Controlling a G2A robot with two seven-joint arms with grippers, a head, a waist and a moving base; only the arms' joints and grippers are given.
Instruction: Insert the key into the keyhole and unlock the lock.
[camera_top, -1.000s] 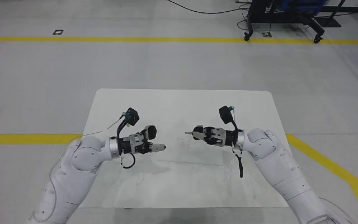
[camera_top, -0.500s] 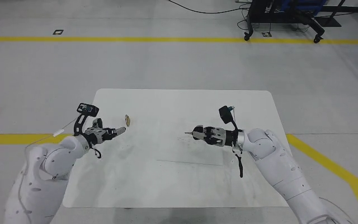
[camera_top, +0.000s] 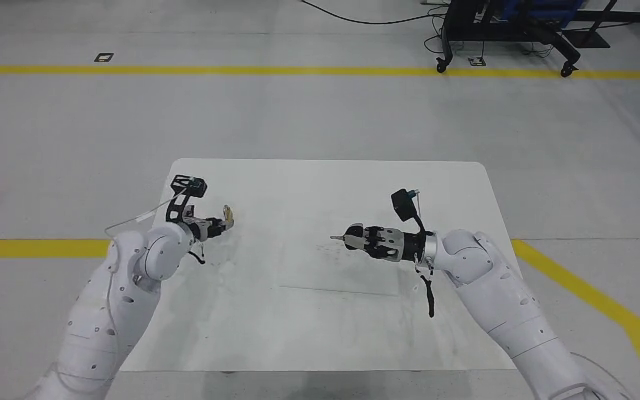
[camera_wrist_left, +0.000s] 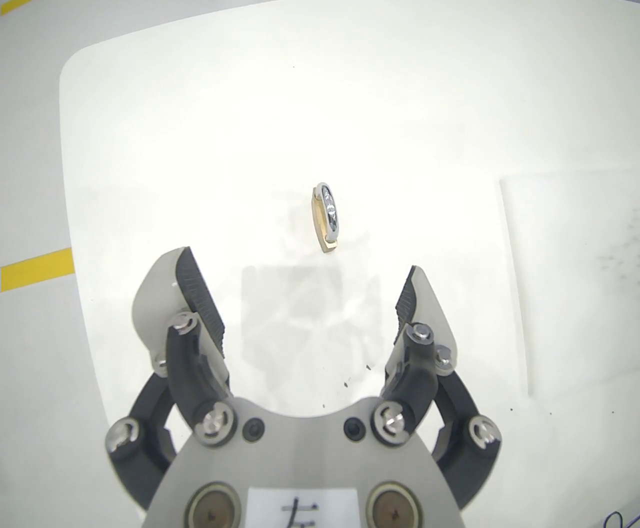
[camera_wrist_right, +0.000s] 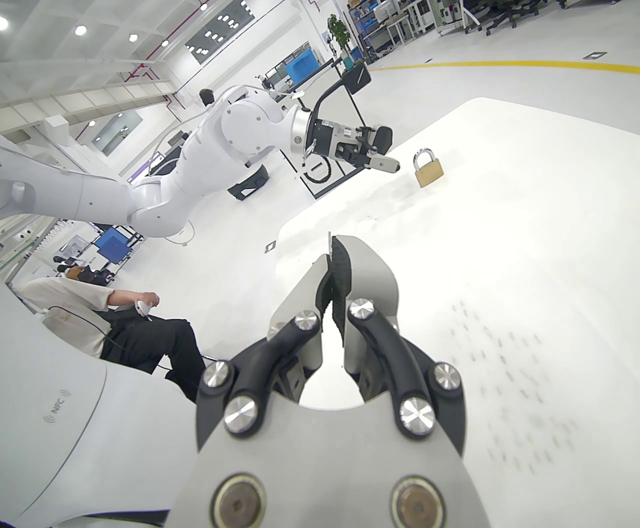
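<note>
Movement is confined to the left gripper (camera_top: 218, 228), which has been swung from mid-table out to the left side and brought, jaws wide apart, just short of the lock (camera_top: 228, 213). A grasp of the lock is therefore judged to be next, while the right gripper (camera_top: 350, 238) has been kept still at mid-table, jaws pressed together on a thin tip taken to be the key (camera_top: 334, 237). From the left wrist the lock is seen edge-on, apparently standing upright on the table (camera_wrist_left: 450, 125), whereas from the right wrist its brass face and closed shackle are presented broadside.
</note>
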